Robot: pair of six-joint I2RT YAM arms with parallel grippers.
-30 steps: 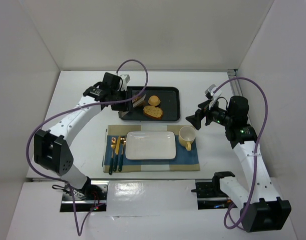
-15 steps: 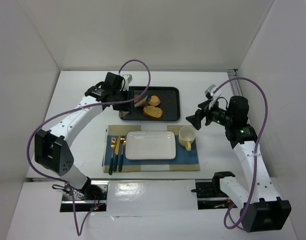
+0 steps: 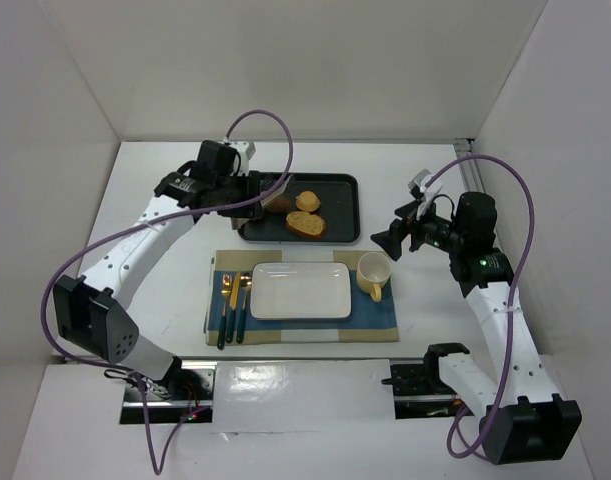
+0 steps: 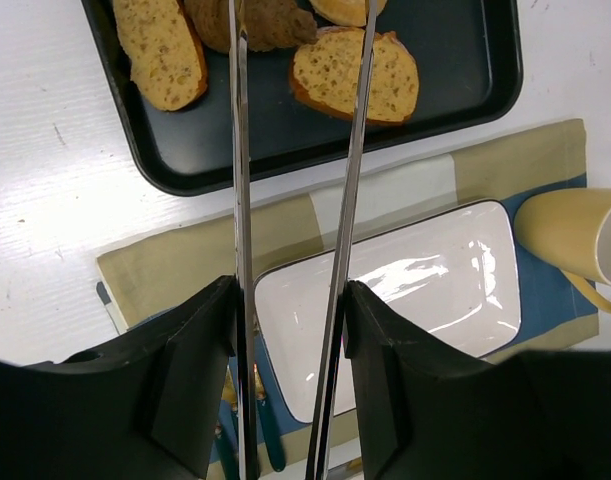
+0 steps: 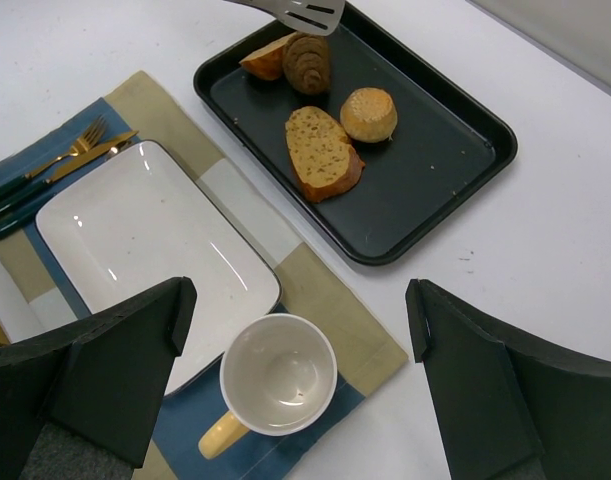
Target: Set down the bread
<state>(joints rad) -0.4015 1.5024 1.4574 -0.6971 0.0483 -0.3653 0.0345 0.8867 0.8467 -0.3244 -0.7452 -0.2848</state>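
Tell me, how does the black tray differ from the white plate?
The tray is black and holds pieces of bread; the plate is white and bare. The tray sits on the table itself, the plate on a placemat. Both are rectangular with rounded corners.

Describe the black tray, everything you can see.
The black tray is a shallow, matte rectangle with rounded corners and a raised rim, maybe metal. It lies flat on the white table just beyond the placemat. It holds two bread slices, a round roll and a dark swirled piece. Tongs held by the left gripper reach over its left end, by the dark piece.
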